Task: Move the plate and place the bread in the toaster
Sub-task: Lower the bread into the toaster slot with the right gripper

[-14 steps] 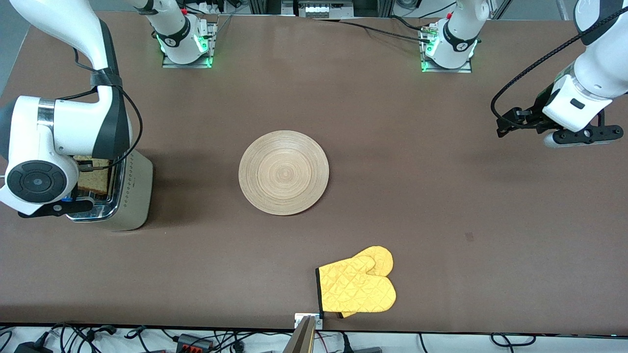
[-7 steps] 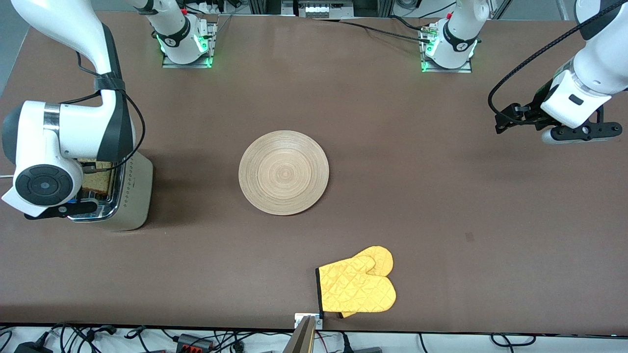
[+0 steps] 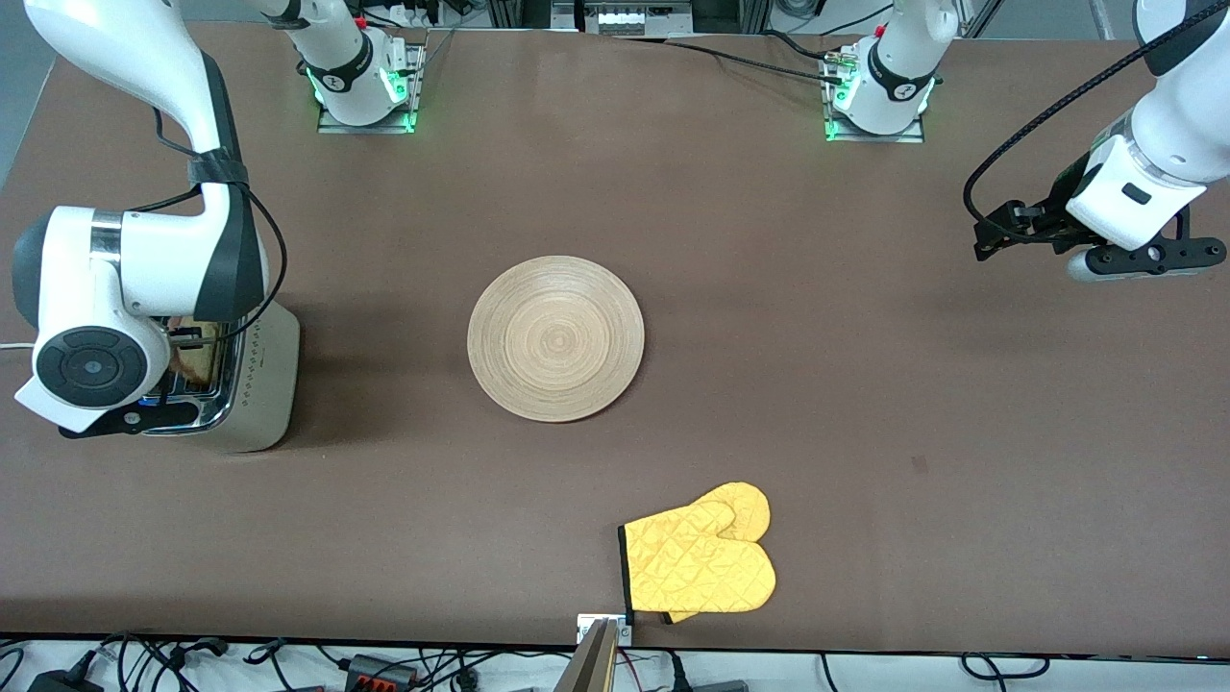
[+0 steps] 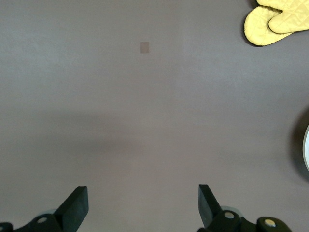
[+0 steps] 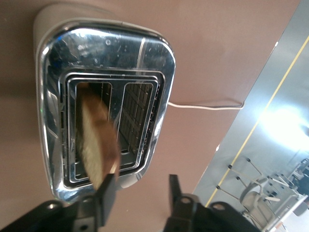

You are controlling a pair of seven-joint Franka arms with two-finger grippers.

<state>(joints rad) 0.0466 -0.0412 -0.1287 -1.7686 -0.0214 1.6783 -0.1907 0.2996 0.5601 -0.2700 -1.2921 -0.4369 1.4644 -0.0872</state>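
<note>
The right gripper [image 5: 140,186] hangs directly over the toaster [image 5: 154,63] with its jaws apart and clamped on nothing. The bread [image 5: 96,135] stands on edge in one of the two slots, leaning and with its upper part above the chrome top, right beside one finger rather than centred between them. The other slot is empty. The slice's long edge runs along the slot, while the jaws open across the slots' width, so, as I judge it, a straight lift would take the gripper away without catching the crust. A nudge downward may be needed if the slice has not dropped fully. In the front view the toaster [image 3: 264,375] sits at mid-height at the frame's edge toward the right arm's end of the tabletop [image 3: 817,404], partly covered by the arm's wrist. The plate [image 3: 555,338] lies flat at the frame's middle, bare, about midway between the two arms, so neither is clearly nearer to it. A yellow oven mitt [image 3: 701,557] lies low in the frame, nearer the camera than the plate. The left gripper [image 4: 142,193] waits with jaws wide apart over bare tabletop at its own end.
</note>
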